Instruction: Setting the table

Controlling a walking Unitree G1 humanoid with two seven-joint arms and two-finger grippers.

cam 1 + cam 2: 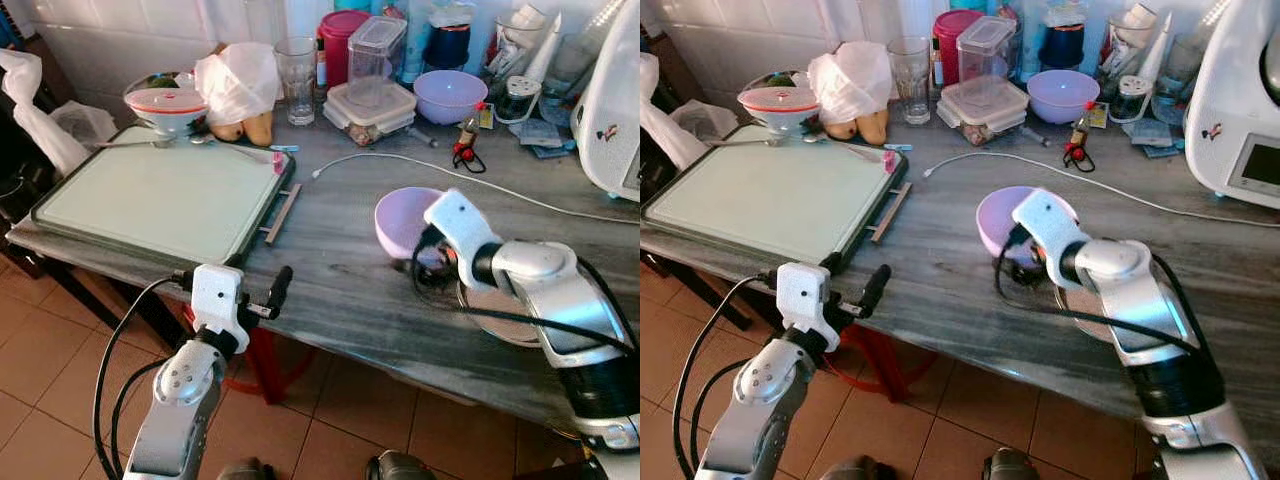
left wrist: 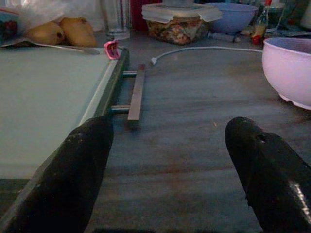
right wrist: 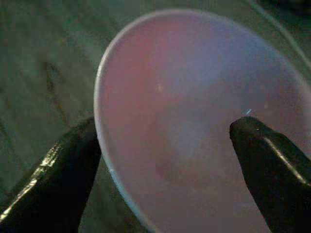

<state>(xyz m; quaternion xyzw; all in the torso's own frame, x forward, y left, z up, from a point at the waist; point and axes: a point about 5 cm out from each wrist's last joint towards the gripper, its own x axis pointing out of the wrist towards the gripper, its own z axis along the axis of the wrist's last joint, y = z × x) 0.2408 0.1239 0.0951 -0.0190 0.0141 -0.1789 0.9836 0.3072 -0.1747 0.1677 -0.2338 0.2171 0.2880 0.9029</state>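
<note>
Right gripper [image 3: 160, 160] is spread wide, straddling the rim of the lilac bowl [image 1: 402, 222]: one finger outside the wall, one inside, not yet pinched. The bowl sits on the grey desk [image 1: 340, 290] mid-front, right of the green tray [image 1: 150, 200]. Right arm is clearly the nearer one. Left gripper [image 2: 170, 170] hovers wide apart at the desk's front edge, bowl off to its right.

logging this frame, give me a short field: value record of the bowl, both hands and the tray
surface: grey table
pink bowl: upright on the table, empty
right hand: open, one finger outside the bowl's rim, one inside
left hand: open, low at the table's near edge, holding nothing
tray: to the bowl's left, nothing on its middle
second bowl: at the back
</note>
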